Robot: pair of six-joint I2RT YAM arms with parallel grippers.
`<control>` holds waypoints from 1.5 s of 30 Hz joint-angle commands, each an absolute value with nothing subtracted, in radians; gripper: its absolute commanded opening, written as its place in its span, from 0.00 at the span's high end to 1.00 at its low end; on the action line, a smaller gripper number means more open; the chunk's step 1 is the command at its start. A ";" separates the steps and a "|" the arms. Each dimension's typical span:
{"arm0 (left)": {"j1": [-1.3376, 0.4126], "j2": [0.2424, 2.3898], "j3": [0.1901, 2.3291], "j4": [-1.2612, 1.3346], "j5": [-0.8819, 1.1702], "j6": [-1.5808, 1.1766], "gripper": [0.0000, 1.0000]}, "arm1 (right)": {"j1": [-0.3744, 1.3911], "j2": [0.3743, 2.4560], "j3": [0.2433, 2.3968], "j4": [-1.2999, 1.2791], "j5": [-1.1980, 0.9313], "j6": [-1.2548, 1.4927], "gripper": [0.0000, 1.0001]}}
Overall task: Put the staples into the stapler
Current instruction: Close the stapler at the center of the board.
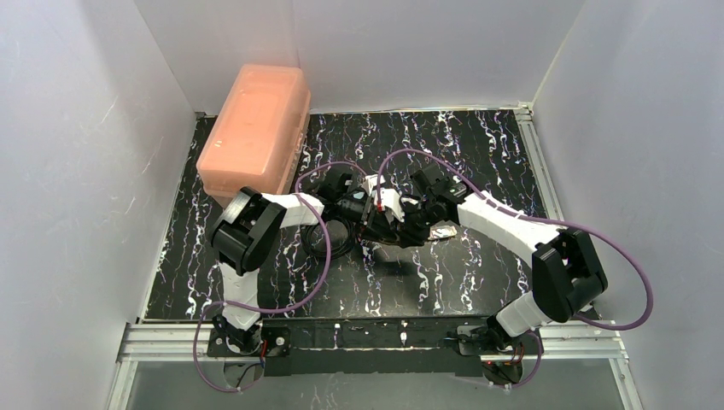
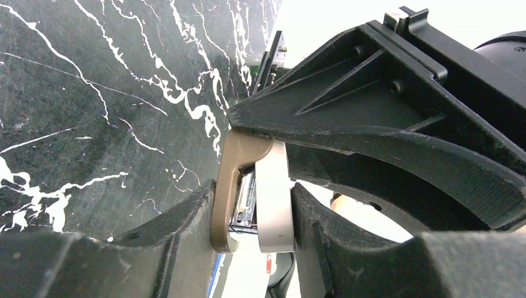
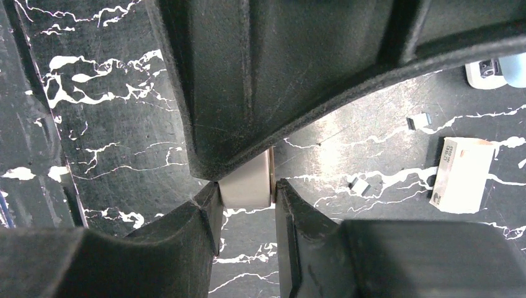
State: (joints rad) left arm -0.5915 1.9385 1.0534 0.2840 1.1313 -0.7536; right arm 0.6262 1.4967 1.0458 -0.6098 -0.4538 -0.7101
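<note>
From above, the left arm [image 1: 282, 212] and the right arm [image 1: 504, 224] reach inward and meet over the middle of the black marbled table [image 1: 478, 282]. Their tips are crowded together there, so what they hold is hidden. A salmon-pink plastic box [image 1: 256, 128] stands at the far left corner. A small tan cardboard sleeve [image 1: 444, 232] lies flat just beside the right arm's wrist.

In the left wrist view, the left fingers [image 2: 180, 226] are clamped on the stapler [image 2: 273, 198], one on each flank. It is held off the table and looks tan and pale in this light. A silver metal channel [image 2: 248, 208] shows in the gap between its two plastic halves. A black finger of the other arm [image 2: 384, 136] presses against the stapler's upper end.

In the right wrist view, the right fingers [image 3: 180, 239] grip the pale end of the same stapler [image 3: 247, 183], with the left arm's finger bearing on it from above. On the table behind lie the cardboard sleeve [image 3: 462, 174] and two short silvery strips of staples, one near the sleeve [image 3: 422, 121] and one nearer the fingers [image 3: 360, 183]. A small white block [image 3: 484, 73] sits at the upper right edge.
</note>
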 commanded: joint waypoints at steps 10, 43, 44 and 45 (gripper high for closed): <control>-0.598 1.878 1.040 0.311 1.162 -0.756 0.24 | 0.627 1.437 1.058 -0.574 -0.490 -0.735 0.97; -0.572 1.844 1.011 0.322 1.154 -0.735 0.08 | 0.626 1.422 1.037 -0.592 -0.482 -0.755 0.97; -0.565 1.837 1.011 0.305 1.149 -0.720 0.08 | 0.627 1.421 1.036 -0.594 -0.479 -0.755 0.97; -0.558 1.830 1.009 0.292 1.145 -0.706 0.08 | 0.627 1.418 1.034 -0.595 -0.474 -0.755 0.97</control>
